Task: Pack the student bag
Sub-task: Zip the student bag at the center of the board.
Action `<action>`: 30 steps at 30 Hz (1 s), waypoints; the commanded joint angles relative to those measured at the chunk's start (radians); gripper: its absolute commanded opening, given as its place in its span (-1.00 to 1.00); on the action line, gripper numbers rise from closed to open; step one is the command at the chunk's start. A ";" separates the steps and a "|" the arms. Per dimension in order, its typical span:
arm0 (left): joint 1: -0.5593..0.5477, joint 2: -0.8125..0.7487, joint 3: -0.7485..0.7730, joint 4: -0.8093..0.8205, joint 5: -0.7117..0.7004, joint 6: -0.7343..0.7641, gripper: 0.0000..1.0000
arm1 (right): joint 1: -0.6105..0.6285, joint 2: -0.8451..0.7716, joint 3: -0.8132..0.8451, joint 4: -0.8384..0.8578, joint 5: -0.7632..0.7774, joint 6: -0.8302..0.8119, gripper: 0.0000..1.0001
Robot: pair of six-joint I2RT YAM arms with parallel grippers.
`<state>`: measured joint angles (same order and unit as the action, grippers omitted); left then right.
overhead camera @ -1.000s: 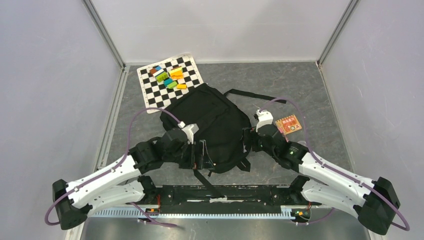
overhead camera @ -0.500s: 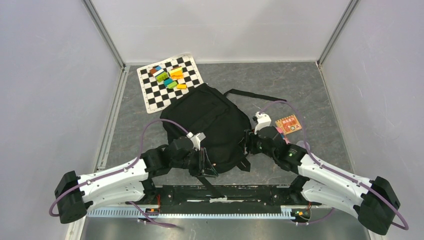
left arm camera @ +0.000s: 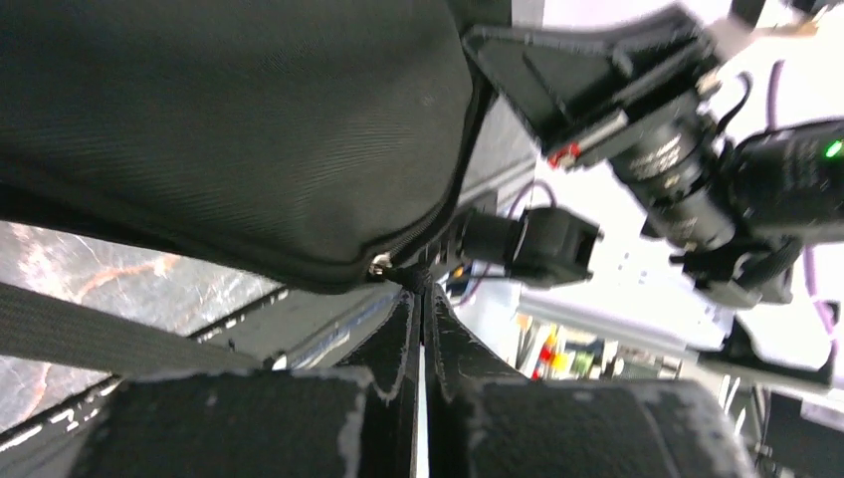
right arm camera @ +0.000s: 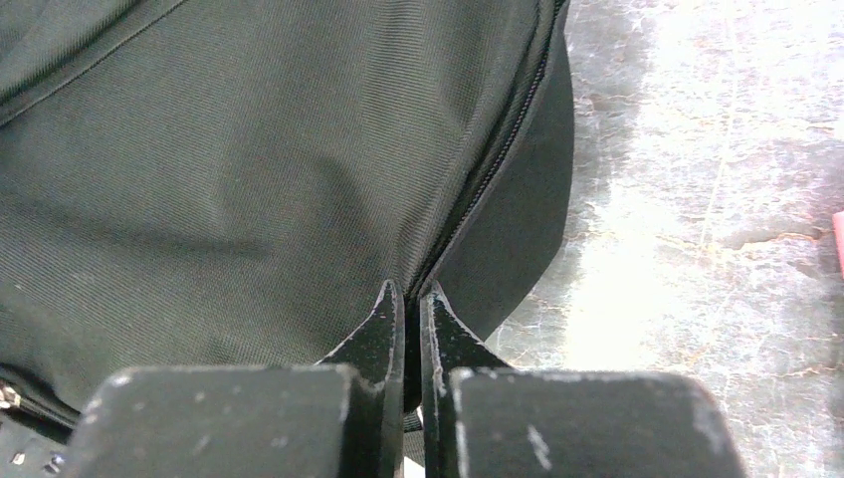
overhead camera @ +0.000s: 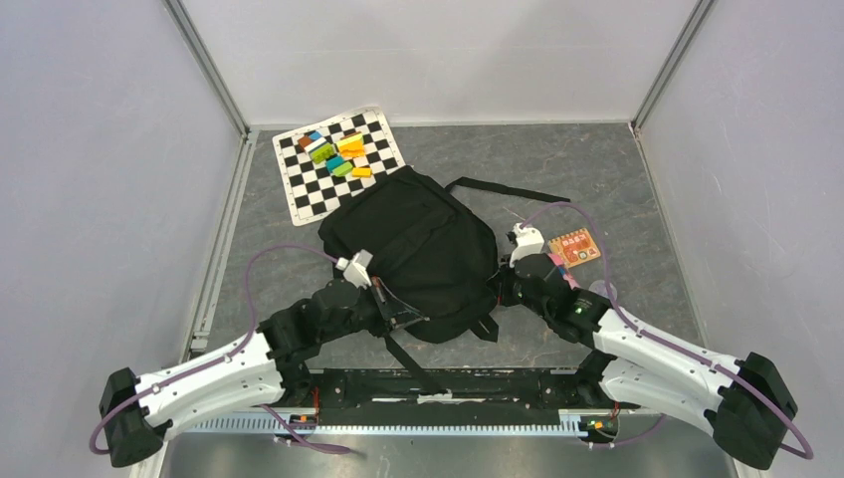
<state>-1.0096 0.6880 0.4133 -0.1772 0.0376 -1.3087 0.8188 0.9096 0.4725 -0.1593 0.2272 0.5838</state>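
Observation:
The student bag (overhead camera: 413,244) is a large black backpack lying flat mid-table, one long strap (overhead camera: 498,189) trailing to the back right. At the bag's near left edge my left gripper (overhead camera: 406,317) is shut, its tips (left arm camera: 418,289) pinching a black zipper pull (left arm camera: 410,273) beside a small metal ring. My right gripper (overhead camera: 495,289) is at the bag's right edge. It (right arm camera: 411,291) is shut on the bag (right arm camera: 249,149), nipping the fabric where the zipper seam (right arm camera: 498,159) runs down to the tips.
A checkered mat (overhead camera: 299,189) with several small coloured blocks (overhead camera: 338,154) lies at the back left. An orange card (overhead camera: 575,247) sits right of the bag, behind my right arm. A flat strap (left arm camera: 100,334) crosses the stone-grey floor below the bag.
Both grippers have gone from open to shut at the bag's edges. My left gripper has shifted slightly toward the back; the right gripper edged slightly nearer along the bag's side.

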 commanded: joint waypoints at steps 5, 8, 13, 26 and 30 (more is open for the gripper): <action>0.057 -0.143 -0.021 -0.038 -0.320 -0.109 -0.96 | -0.003 -0.047 -0.003 -0.040 0.165 -0.001 -1.00; 0.071 -0.164 -0.019 -0.083 -0.342 -0.090 -0.96 | -0.007 -0.053 0.009 -0.048 0.194 -0.009 -1.00; 0.074 -0.142 0.014 -0.085 -0.272 0.009 -0.96 | -0.010 -0.071 0.051 -0.040 0.182 -0.081 -1.00; 0.076 0.052 0.163 -0.147 -0.069 0.181 -0.96 | 0.033 -0.153 0.118 0.098 -0.462 -0.688 0.50; 0.076 0.053 0.154 -0.114 -0.075 0.164 -0.96 | 0.181 -0.112 0.118 0.175 -0.455 -0.784 0.53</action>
<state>-0.9409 0.7460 0.5381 -0.3470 -0.0471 -1.1816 0.8856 0.7650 0.5648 -0.0990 -0.1074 -0.0246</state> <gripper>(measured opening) 0.029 0.762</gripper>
